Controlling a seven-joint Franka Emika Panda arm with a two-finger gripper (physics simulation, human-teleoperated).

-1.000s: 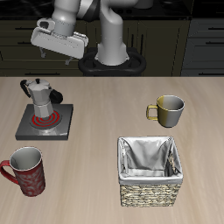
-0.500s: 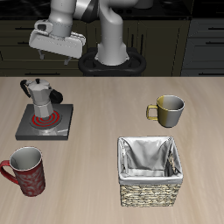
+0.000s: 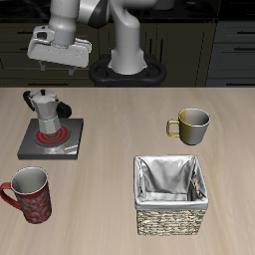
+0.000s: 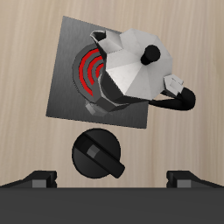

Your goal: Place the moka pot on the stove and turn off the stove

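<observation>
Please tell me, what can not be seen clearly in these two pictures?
- Stove knob setting: no readable marks in either view.
- Burner ring: partly covered by the moka pot in the wrist view.
- Gripper opening: too small in the exterior view; only the fingertips show in the wrist view.
- Basket floor: its front wall hides part, exterior view.

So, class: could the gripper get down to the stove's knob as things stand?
Probably yes. The gripper hangs above the back of the stove, and in the wrist view nothing covers the knob. The moka pot sits beside it, on the burner.
</observation>
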